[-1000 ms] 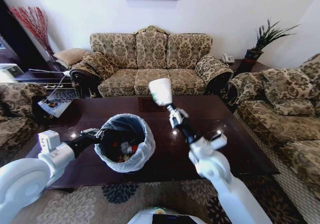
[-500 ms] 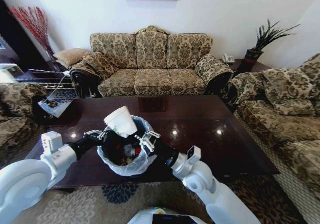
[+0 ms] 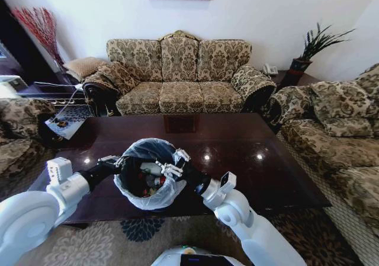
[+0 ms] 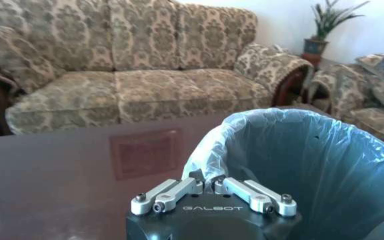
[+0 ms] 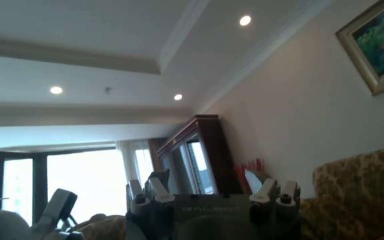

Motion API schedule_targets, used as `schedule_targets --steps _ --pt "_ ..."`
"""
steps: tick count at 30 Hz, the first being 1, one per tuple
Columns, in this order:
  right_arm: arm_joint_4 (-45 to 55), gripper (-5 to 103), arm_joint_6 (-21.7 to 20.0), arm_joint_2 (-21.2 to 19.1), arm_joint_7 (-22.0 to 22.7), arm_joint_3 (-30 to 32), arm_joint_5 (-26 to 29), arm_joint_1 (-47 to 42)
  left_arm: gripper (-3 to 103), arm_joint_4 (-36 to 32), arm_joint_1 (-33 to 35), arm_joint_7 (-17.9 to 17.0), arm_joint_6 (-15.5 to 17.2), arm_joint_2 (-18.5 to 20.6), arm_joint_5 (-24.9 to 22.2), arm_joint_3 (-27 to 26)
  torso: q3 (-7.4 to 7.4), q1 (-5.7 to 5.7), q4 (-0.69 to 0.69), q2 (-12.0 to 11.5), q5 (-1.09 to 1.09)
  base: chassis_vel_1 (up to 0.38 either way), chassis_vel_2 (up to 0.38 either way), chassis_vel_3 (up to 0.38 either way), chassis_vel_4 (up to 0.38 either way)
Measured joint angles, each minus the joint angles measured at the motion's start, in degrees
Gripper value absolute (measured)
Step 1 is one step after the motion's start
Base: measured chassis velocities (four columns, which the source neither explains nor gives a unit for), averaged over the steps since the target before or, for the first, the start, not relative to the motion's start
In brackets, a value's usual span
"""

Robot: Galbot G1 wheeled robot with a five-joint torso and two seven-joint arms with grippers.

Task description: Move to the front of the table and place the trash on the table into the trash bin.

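Note:
The trash bin (image 3: pixel 155 194), black with a whitish bag over its rim, stands on the dark glossy table (image 3: pixel 266 177) near its front left. Trash (image 3: pixel 149 176) lies inside it: red and white pieces and a whitish cup-like shape. My left gripper (image 3: pixel 113 160) is shut on the bin's left rim; the left wrist view shows the left gripper (image 4: pixel 211 184) pinching the bag edge of the bin (image 4: pixel 312 150). My right gripper (image 3: pixel 172 163) hovers open over the bin's right rim with nothing in it. In the right wrist view the right gripper (image 5: pixel 209 187) points at the ceiling.
A patterned three-seat sofa (image 3: pixel 177 70) stands behind the table and armchairs flank it on the right (image 3: pixel 337 130) and left (image 3: pixel 18 124). A potted plant (image 3: pixel 308 50) sits on a corner side table. Patterned rug (image 3: pixel 142 230) lies before the table.
My right arm swung from above the table's middle down to the bin with a white cup. The cup has left the gripper, which now stands open. The left arm kept its hold.

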Motion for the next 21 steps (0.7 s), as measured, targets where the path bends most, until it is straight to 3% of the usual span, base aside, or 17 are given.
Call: schedule_targets --steps 2,6,8,9,11,14,16,19,21 --pt "1.81 84 0.7 -0.19 4.65 4.73 -1.53 -1.47 3 -0.01 0.12 -0.87 0.83 -1.37 0.12 -2.38 0.0 0.0 0.0 0.0 0.01 0.0 0.0 0.0 0.0" --pt "1.86 98 1.35 0.06 9.19 12.63 -3.71 -3.8 3 -0.01 -0.1 -2.37 1.94 -5.16 1.21 -7.0 0.0 0.0 -0.01 0.0 0.01 0.0 0.0 0.0 0.0" --pt "1.61 98 1.52 0.43 10.0 13.89 -3.9 -4.18 3 -0.01 -0.39 -2.38 1.96 -6.25 2.17 -7.77 0.0 0.0 0.0 0.0 0.0 0.0 0.0 0.0 0.0" --pt "0.82 99 1.77 1.7 11.49 16.41 -4.18 -5.09 3 -0.01 -0.83 -2.35 1.95 -9.46 4.48 -9.5 0.0 0.0 -0.02 0.0 0.02 0.0 0.0 0.0 0.0" --pt "0.39 100 1.95 2.27 11.97 17.34 -4.34 -5.56 3 0.0 -0.79 -2.36 1.95 -11.28 5.2 -10.59 0.0 0.0 0.0 0.0 0.01 0.0 0.0 0.0 0.0" --pt "-1.4 100 3.25 4.08 12.53 18.68 -5.5 -7.28 3 0.01 -0.04 -1.01 0.82 -19.92 8.13 -16.29 0.0 0.0 0.02 -0.01 0.0 0.0 0.0 0.0 0.0" --pt "-1.6 100 3.37 4.25 12.53 18.67 -5.6 -7.37 3 0.01 -0.03 -0.9 0.61 -21.15 8.29 -17.27 0.0 0.0 0.03 -0.01 0.0 0.036 -0.031 -0.028 0.056" --pt "-3.17 100 3.87 5.25 12.58 18.11 -5.99 -7.1 3 0.02 -0.67 -0.68 -0.44 -26.75 8.47 -20.56 0.0 0.0 0.02 -0.01 0.03 0.071 -0.066 -0.051 0.091" --pt "-3.4 100 3.94 5.39 12.6 18.05 -6.01 -6.97 3 0.04 -0.88 -0.68 -0.73 -27.66 8.52 -20.82 0.0 0.01 0.03 -0.01 0.02 0.112 -0.08 -0.135 0.12"
